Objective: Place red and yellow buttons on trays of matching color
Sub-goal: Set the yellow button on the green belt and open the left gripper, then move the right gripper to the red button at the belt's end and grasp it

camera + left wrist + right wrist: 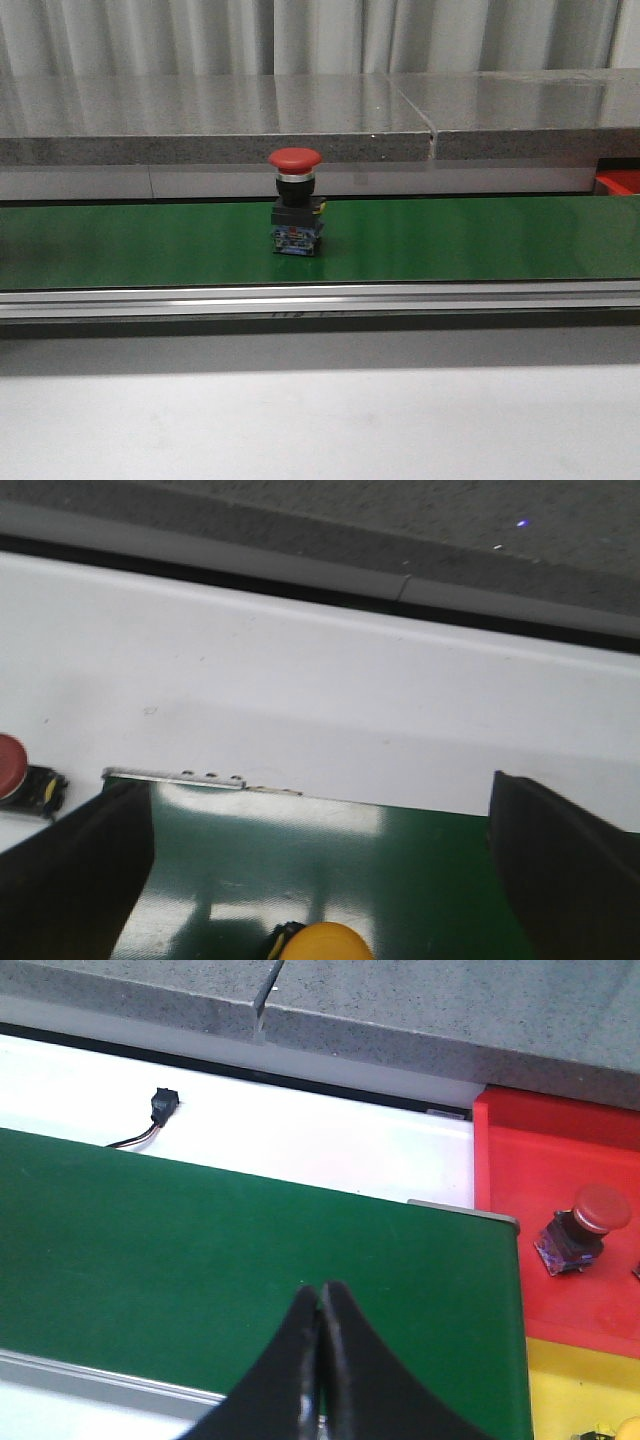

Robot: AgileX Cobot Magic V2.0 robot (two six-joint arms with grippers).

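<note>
Red button [294, 203] upright in the middle of the green belt [480, 238], mushroom cap up, switch block down. Untouched, with neither arm in the front view. Probably parked there to be picked off and carried toward the right end, where a sliver of the red tray [619, 182] peeks in at the belt's far right edge.

Left tool [320, 870] spread wide, nothing between its fingers, hanging over one end of the belt. A yellow button [320, 942] just below, partly cut off by the frame edge and free of both fingers: already set down on the belt. Another red button [22, 774] lying off the belt on the white bench [330, 690], near one finger.

Right tool [320, 1360] clenched, fingertips pressed together, grasping nothing, poised over the belt near its end.

Only the right wrist view reveals both trays: red tray with a red button [580, 1228] standing upright inside it, and a yellow tray [575, 1390] adjoining it. Hints of something yellow at that view's corner, too cropped to identify. Only the front view shows the red button on the belt.
</note>
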